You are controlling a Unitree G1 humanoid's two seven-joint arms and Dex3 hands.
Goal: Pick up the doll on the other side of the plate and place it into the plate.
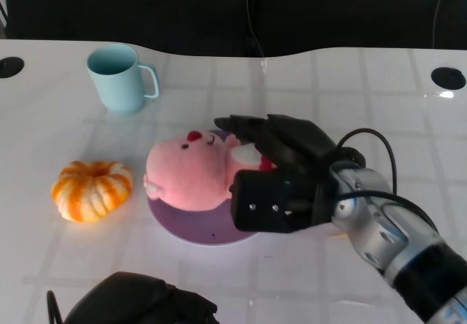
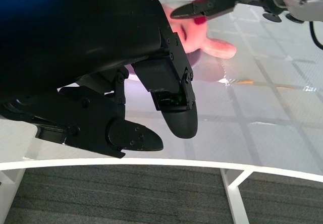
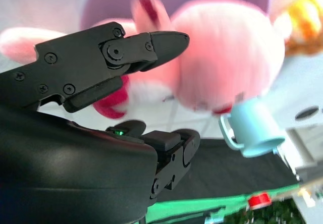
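Head view: pink doll (image 1: 191, 172) lying on purple plate (image 1: 208, 230), right hand (image 1: 281, 171) open around its body side, letting it go. Mug (image 1: 120, 77) and orange pumpkin (image 1: 92, 190) well apart on counter (image 1: 350, 90).

Left wrist view: left hand (image 2: 136, 118) idle, fingers apart, holding nothing.

Right wrist view: fingers (image 3: 151, 45) against doll; release under way.

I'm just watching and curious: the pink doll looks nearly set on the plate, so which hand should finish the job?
The right hand: its fingers are already opening around the doll on the purple plate. The left hand sits low at the near table edge, holding nothing.
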